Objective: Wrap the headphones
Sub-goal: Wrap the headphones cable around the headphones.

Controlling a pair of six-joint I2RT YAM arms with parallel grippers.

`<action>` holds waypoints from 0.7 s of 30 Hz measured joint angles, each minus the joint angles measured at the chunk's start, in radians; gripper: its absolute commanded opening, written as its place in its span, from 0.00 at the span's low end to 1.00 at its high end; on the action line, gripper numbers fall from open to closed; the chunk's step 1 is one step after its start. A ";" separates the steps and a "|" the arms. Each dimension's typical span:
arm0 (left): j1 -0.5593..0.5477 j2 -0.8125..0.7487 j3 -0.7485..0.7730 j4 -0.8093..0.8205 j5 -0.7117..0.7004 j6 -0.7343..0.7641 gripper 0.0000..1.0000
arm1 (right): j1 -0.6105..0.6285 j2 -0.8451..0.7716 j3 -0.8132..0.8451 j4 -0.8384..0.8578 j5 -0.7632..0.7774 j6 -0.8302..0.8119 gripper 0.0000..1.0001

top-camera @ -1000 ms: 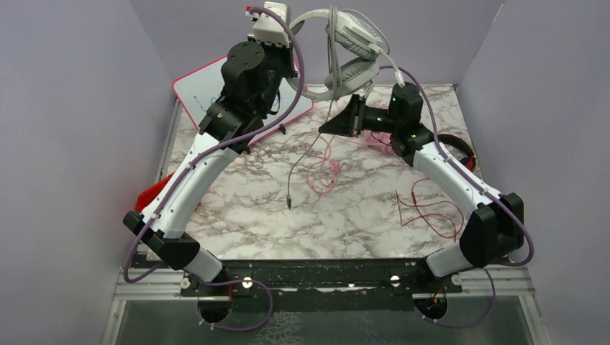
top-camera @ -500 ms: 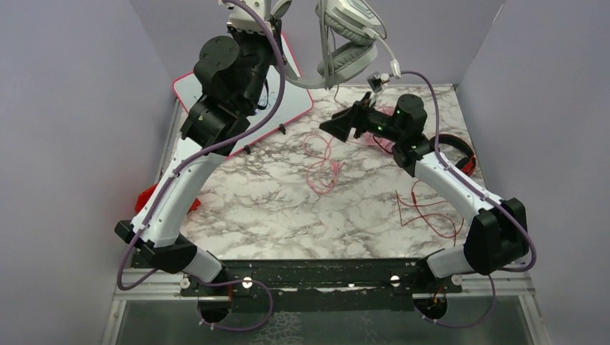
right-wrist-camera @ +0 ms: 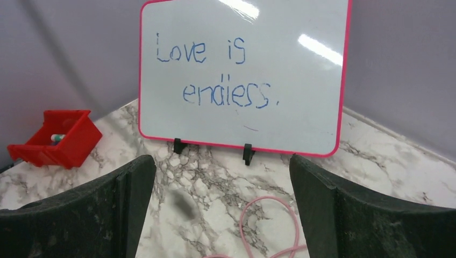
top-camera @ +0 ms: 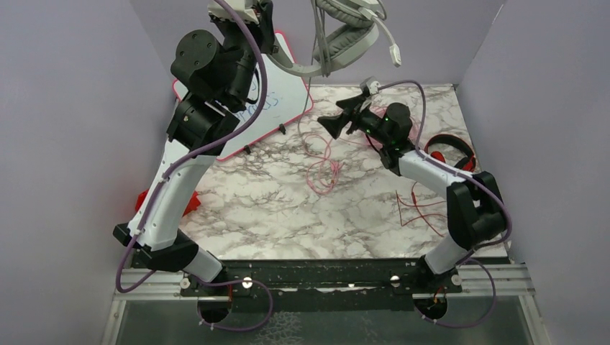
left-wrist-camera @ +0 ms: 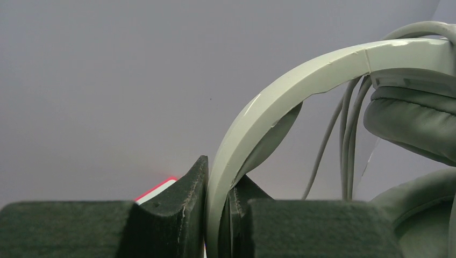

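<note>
My left gripper [top-camera: 270, 49] is raised high at the back and shut on the headband [left-wrist-camera: 279, 97] of the grey-white headphones [top-camera: 345, 39]. These hang in the air, with cable loops [left-wrist-camera: 347, 145] beside the padded cup [left-wrist-camera: 414, 118]. My right gripper [top-camera: 335, 123] stands wide open well above the table, with nothing between its fingers [right-wrist-camera: 322, 215]. A pink cable [right-wrist-camera: 242, 225] lies on the marble under it and trails toward the middle [top-camera: 325, 164]. The red-and-black headphones [top-camera: 452, 151] lie at the right, their red cable [top-camera: 421, 208] spread in front.
A pink-framed whiteboard [top-camera: 280, 97] with blue writing [right-wrist-camera: 226, 80] stands propped at the back left. A red bin [right-wrist-camera: 59, 141] sits at the table's left edge [top-camera: 149, 198]. Grey walls close in the back and both sides.
The left arm has lifted the grey-white headphones higher, toward the top of the view. The right gripper has opened wide and swung lower.
</note>
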 measured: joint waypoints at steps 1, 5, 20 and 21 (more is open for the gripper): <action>0.000 0.002 0.009 0.000 0.002 -0.001 0.00 | 0.001 0.029 0.013 0.022 -0.012 0.005 0.96; 0.000 0.002 0.012 -0.007 0.012 -0.003 0.00 | 0.032 0.140 0.067 0.121 -0.084 0.054 0.96; 0.000 -0.011 0.004 -0.061 0.015 -0.003 0.00 | 0.087 0.202 -0.010 0.661 -0.528 0.507 0.94; 0.000 -0.015 0.001 -0.061 0.016 -0.003 0.00 | 0.088 0.202 -0.010 0.660 -0.535 0.510 0.91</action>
